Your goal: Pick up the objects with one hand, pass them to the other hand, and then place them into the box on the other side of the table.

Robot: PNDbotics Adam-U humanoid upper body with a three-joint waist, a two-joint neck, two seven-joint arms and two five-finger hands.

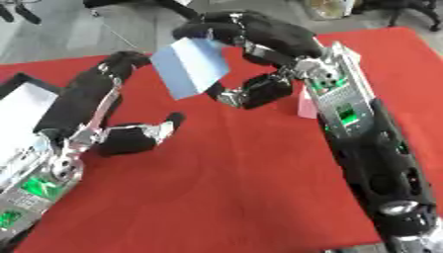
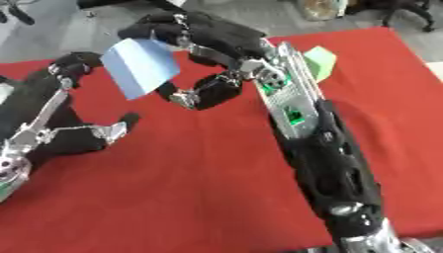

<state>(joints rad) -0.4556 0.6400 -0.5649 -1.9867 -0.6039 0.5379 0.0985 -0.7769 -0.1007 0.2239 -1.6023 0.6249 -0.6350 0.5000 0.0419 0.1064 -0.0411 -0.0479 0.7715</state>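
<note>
Red cloth (image 1: 234,188) is spread over the table. From the left eye, a pale blue block (image 1: 190,66) is pinched by the right hand (image 1: 251,37), hanging below its curled fingers; the left hand (image 1: 112,99) is held open just beside it. From the right eye, a green block (image 2: 318,63) is seen behind the right wrist.

The light is bright and even. Both pictures look soft and blurry all over. Shadows on the red table (image 1: 234,188) are faint.

Tilted pale blue block (image 1: 190,66), held aloft
</note>
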